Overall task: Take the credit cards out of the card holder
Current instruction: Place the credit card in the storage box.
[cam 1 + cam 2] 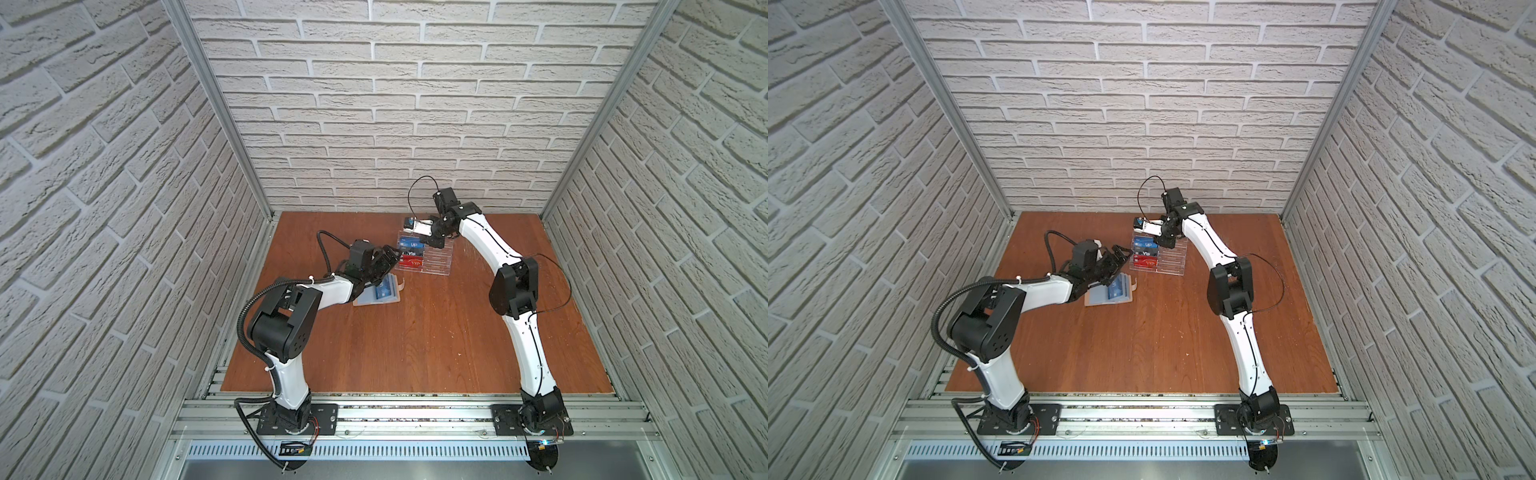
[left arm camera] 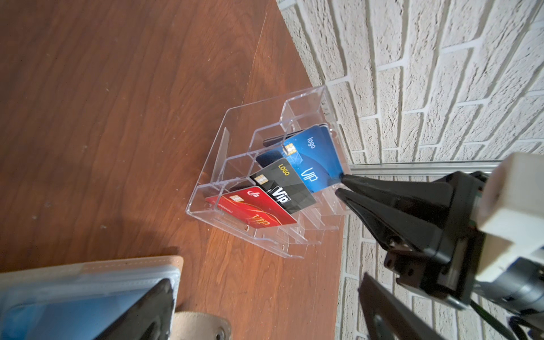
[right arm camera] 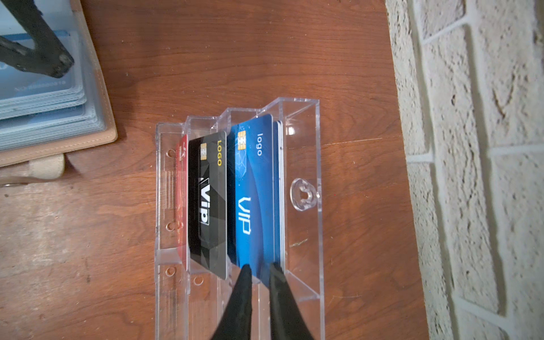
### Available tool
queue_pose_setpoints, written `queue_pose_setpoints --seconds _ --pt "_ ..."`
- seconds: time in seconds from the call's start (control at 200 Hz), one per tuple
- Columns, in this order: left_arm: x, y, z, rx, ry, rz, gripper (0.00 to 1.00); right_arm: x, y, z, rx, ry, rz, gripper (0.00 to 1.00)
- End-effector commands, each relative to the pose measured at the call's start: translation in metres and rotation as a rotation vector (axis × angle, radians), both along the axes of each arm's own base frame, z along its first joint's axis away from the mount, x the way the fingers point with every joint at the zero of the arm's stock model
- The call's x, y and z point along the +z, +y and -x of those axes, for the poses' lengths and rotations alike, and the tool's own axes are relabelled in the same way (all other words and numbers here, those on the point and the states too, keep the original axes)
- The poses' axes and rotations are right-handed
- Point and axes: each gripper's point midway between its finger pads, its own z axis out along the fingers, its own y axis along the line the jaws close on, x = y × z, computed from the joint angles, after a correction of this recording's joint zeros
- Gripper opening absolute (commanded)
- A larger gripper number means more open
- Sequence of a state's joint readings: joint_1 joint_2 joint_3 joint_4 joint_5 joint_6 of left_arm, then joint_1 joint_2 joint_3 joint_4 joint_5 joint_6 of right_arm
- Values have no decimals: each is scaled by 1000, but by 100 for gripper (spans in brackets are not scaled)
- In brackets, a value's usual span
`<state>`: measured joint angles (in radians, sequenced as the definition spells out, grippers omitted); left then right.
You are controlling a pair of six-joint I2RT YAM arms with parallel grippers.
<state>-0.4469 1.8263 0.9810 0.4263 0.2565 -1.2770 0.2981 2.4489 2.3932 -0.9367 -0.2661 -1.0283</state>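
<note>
Only wrist views show the right gripper (image 3: pixel 260 266) narrowly parted astride a credit card (image 3: pixel 254 191).

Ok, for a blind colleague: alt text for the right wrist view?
The right pincer, tips slightly apart, straddles the end of a blue card standing in a clear rack, beside a black card and a red card. An open tan card holder lies nearby.

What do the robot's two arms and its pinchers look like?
Both the left arm and right arm are smooth white tubes with chunky black joints. A thick ribbed black hose runs along the left arm; thin black wires loop off the right. Each ends in pointy black fingers.
</note>
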Motion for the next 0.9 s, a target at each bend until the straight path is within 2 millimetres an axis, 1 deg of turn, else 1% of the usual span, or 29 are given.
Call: queue_pose_setpoints --seconds 0.0,0.215,0.455,0.56,0.705,0.835,0.895 --pt "7 -2 -7 -4 -38 13 98 18 2 -3 -7 -41 -23 16" --pt "10 1 -6 0 -44 7 98 25 1 -2 -12 -52 -30 16" --pt "16 4 -4 6 -53 6 98 43 3 1 -21 -78 -65 17" --pt "18 6 -2 7 -55 0 98 54 5 4 -25 -89 -93 17" --pt "27 8 -1 9 -71 -1 98 68 7 8 -44 -101 -131 17" --pt "38 9 -1 4 -90 -4 98 88 7 12 -97 -126 -193 18" --pt "44 9 0 -4 -101 -10 98 101 7 13 -130 -153 -241 18"
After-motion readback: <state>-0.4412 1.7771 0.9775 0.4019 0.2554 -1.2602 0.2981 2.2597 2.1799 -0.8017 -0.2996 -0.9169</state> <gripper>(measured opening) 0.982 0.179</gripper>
